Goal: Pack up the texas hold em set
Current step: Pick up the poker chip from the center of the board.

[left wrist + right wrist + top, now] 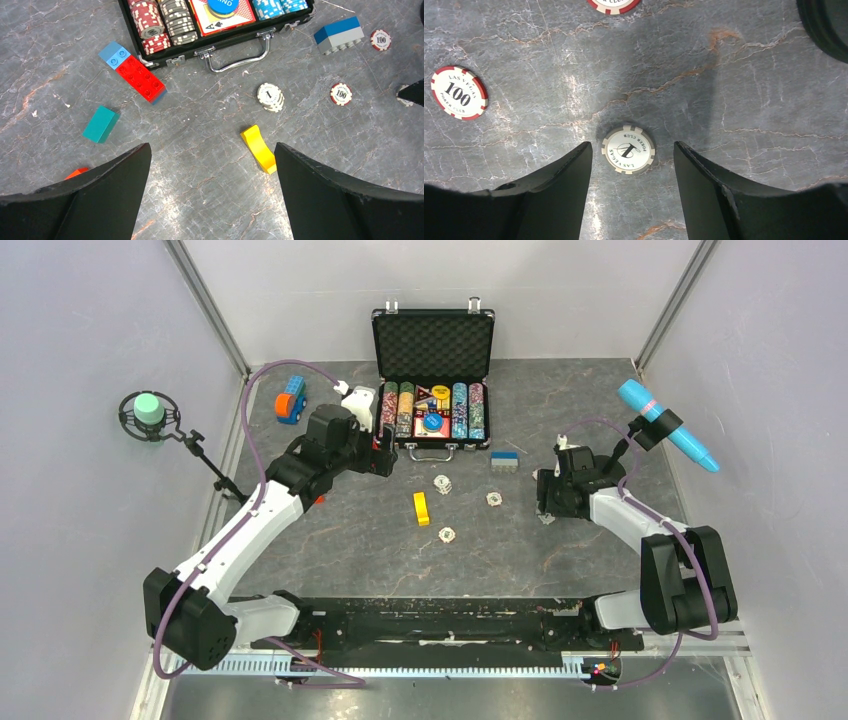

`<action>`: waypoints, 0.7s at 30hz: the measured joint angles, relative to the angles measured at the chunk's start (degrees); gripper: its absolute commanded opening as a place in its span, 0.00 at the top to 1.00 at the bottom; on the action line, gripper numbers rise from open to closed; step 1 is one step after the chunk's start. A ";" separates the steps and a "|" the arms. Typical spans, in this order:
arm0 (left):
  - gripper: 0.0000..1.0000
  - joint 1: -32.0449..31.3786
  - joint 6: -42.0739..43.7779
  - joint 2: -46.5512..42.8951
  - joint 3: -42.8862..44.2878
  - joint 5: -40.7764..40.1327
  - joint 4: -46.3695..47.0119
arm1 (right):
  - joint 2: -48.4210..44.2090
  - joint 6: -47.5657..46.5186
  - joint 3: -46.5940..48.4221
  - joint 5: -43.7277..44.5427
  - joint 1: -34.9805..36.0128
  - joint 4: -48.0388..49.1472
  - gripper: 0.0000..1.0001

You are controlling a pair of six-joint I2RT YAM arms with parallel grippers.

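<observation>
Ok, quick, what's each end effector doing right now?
Left end effector: open, holding nothing.
Right end effector: open, straddling a white chip on the table, not gripping it.

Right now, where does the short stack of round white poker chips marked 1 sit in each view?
Top external: the white chip stack sits mid-table, just below the silver case handle.
Left wrist: centre-right, below that handle.
Right wrist: not in it.
Shared landmark: the yellow block, near the stack in both.
</observation>
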 measured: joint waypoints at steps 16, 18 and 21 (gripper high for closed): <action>0.00 -0.02 0.00 0.35 0.00 0.02 0.02 | 0.63 -1.86 -0.76 -1.05 0.00 0.22 0.43; 0.00 -0.02 0.00 0.35 0.00 0.02 0.00 | 0.68 -2.10 -0.76 -0.81 0.00 0.22 0.43; 0.00 -0.02 0.00 0.35 0.00 0.02 0.02 | 0.79 -2.38 -0.74 -0.72 0.04 0.24 0.43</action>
